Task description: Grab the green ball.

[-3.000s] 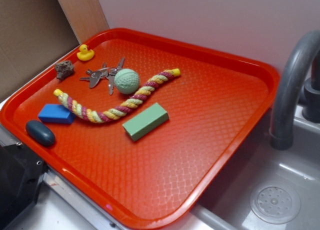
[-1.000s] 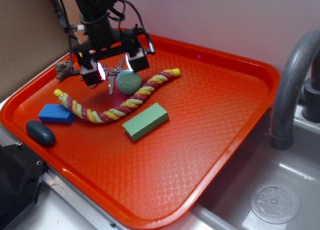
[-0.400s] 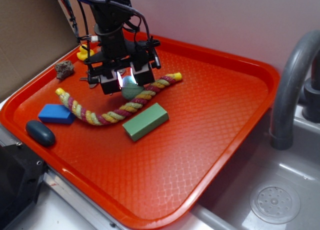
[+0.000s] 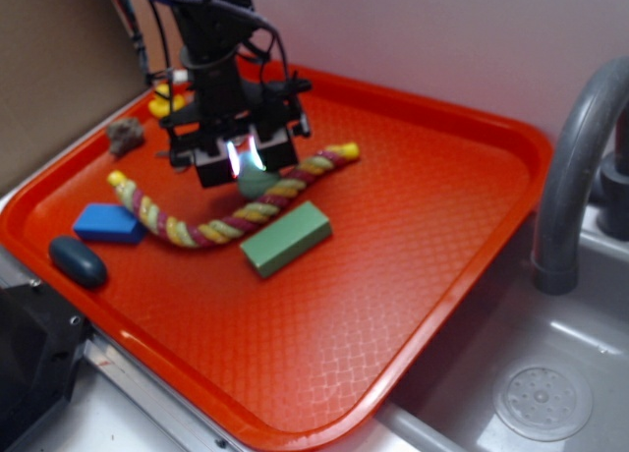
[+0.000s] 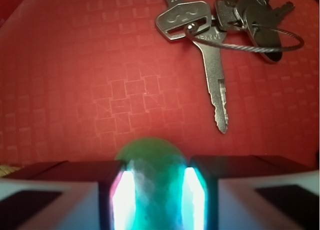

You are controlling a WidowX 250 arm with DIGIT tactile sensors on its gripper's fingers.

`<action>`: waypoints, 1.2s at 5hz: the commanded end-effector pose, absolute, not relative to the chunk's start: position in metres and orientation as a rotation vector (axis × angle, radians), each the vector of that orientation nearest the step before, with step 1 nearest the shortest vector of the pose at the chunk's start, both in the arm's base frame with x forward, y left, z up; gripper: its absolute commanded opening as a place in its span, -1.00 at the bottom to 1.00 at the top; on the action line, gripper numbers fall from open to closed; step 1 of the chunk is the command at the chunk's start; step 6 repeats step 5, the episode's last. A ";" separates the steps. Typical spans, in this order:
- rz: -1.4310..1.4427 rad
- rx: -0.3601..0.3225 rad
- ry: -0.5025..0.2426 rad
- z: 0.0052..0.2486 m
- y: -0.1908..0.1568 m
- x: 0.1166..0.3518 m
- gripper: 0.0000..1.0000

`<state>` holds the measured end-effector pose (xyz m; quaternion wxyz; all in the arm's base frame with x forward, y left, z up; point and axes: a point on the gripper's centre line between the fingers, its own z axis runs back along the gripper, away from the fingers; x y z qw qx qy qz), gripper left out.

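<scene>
The gripper (image 4: pixel 243 163) is squeezing the green ball (image 5: pixel 153 176) between its glowing pads, the ball sitting low on the red tray (image 4: pixel 423 236) against the striped rope (image 4: pixel 228 219), with the keys (image 5: pixel 220 27) lying just beyond it.

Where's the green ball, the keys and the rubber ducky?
Green ball (image 5: pixel 152 162): wrist view, its top, between the gripper pads.
Keys (image 5: pixel 216 65): wrist view, long key's blade.
Ducky (image 4: pixel 160 105): exterior view, its yellow body.

Pale wall (image 4: pixel 442 39) behind; grey sink (image 4: pixel 550 373) (with faucet (image 4: pixel 575 167)) beside.
</scene>
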<state>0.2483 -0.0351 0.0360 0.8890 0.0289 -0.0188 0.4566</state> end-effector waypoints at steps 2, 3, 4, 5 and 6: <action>0.385 0.027 -0.107 0.148 0.022 0.248 -1.00; 0.146 0.048 -0.174 0.200 0.013 0.242 -1.00; 0.052 -0.038 -0.179 0.249 0.021 0.229 -1.00; 0.033 -0.026 -0.198 0.286 0.022 0.225 -1.00; 0.033 -0.026 -0.198 0.286 0.022 0.225 -1.00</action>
